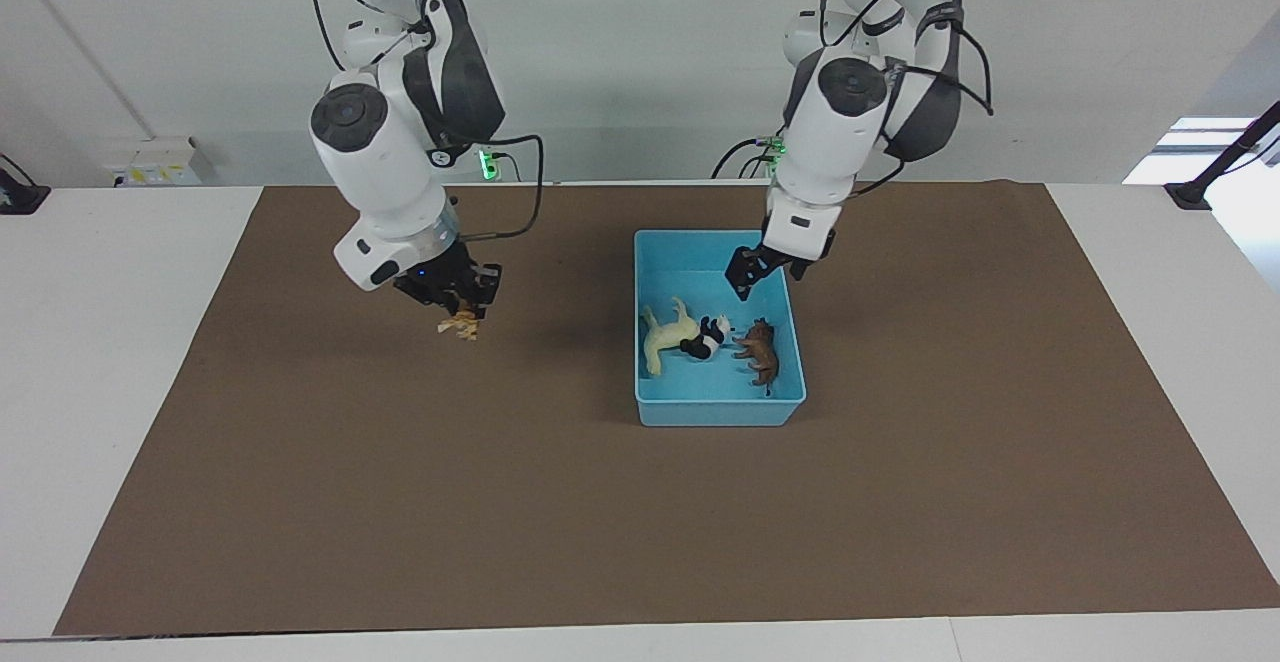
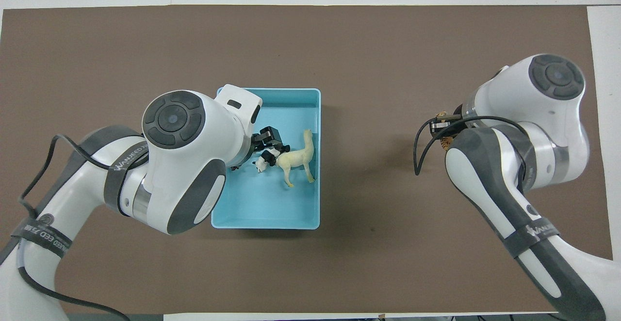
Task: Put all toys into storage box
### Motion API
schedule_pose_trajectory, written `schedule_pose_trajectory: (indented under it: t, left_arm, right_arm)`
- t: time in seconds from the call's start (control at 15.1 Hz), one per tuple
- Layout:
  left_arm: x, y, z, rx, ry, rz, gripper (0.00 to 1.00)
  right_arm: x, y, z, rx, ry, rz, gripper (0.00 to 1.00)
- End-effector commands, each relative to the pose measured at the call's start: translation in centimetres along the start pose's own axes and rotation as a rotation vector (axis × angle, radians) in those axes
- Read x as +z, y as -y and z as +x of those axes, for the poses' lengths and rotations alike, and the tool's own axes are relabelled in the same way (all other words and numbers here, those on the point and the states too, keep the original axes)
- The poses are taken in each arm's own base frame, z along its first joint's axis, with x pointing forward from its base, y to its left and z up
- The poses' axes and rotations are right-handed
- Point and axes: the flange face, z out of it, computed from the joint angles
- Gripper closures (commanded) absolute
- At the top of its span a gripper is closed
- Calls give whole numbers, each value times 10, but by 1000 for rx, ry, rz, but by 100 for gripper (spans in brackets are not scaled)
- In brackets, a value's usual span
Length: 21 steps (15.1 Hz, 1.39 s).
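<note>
The light blue storage box point(image 1: 720, 412) point(image 2: 267, 221) sits mid-table. Three toys lie in it: the cream horse point(image 1: 663, 339) point(image 2: 296, 158), the panda point(image 1: 707, 337) point(image 2: 263, 161) against it, and the brown lion point(image 1: 760, 350), which the left arm hides from overhead. Over the middle of the box hangs my left gripper point(image 1: 765, 277) point(image 2: 269, 139), open and empty. My right gripper point(image 1: 458, 308) point(image 2: 444, 128) is shut on the orange tiger point(image 1: 462, 325) point(image 2: 447, 142), held above the mat toward the right arm's end.
A brown mat point(image 1: 600, 522) covers most of the white table point(image 1: 100, 392). The right arm's black cable loops beside its wrist.
</note>
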Motion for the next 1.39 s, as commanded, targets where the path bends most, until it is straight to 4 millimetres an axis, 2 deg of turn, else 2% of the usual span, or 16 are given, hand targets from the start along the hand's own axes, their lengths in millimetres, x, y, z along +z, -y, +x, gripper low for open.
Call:
schedule_pose_trajectory:
  t: [0.0, 0.2, 0.26, 0.33, 0.46, 0.53, 0.6, 0.66, 0.73, 0.79, 1.06, 1.19, 1.32]
  left_arm:
    - [-40, 39, 39, 32, -3, -1, 0]
    - [-63, 87, 78, 84, -3, -3, 0]
    - [-64, 94, 79, 124, 18, 10, 0]
    - [-66, 100, 78, 153, 35, 20, 0]
    - [-73, 114, 82, 150, 60, 33, 0]
    - [-78, 117, 80, 156, 68, 47, 0]
    - [-79, 121, 78, 176, 79, 73, 0]
    - [-81, 130, 79, 172, 88, 81, 0]
    - [-81, 138, 80, 160, 93, 83, 0]
    - [-78, 136, 76, 165, 102, 88, 0]
    - [-82, 136, 73, 167, 90, 83, 0]
    - [-84, 133, 72, 171, 76, 78, 0]
    - [-86, 138, 73, 152, 73, 76, 0]
  right_arm:
    - [-20, 117, -15, 99, 5, 16, 100]
    - [-19, 206, -70, 39, -73, 45, 100]
    - [-18, 228, -84, -4, -123, 65, 100]
    - [-8, 235, -87, -16, -140, 79, 100]
    - [29, 240, -89, -37, -165, 104, 100]
    - [44, 246, -95, -50, -182, 125, 93]
    - [55, 256, -103, -55, -186, 145, 76]
    - [63, 263, -111, -58, -179, 145, 49]
    - [69, 264, -113, -44, -171, 137, 11]
    - [70, 262, -113, -42, -168, 130, 0]
    - [69, 251, -105, -26, -150, 93, 0]
    - [55, 225, -85, -8, -122, 32, 0]
    - [27, 189, -67, -35, -124, 20, 0]
